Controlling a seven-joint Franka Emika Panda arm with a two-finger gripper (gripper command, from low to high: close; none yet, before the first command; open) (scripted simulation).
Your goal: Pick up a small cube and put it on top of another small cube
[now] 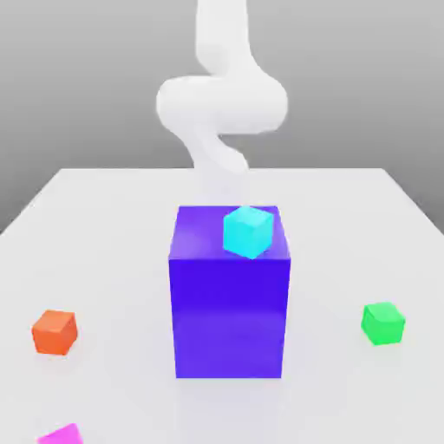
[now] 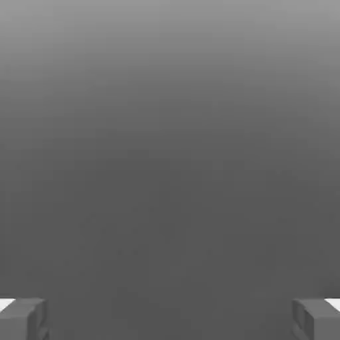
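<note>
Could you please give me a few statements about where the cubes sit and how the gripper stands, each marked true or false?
1. The cyan cube rests on top of the big blue block. True.
2. The orange cube is stacked on the green cube. False: they lie apart on the table, on opposite sides of the block.
3. The gripper is open with nothing between its fingers. True.
4. The magenta cube sits on the blue block. False: it lies on the table near the exterior view's lower left corner.
</note>
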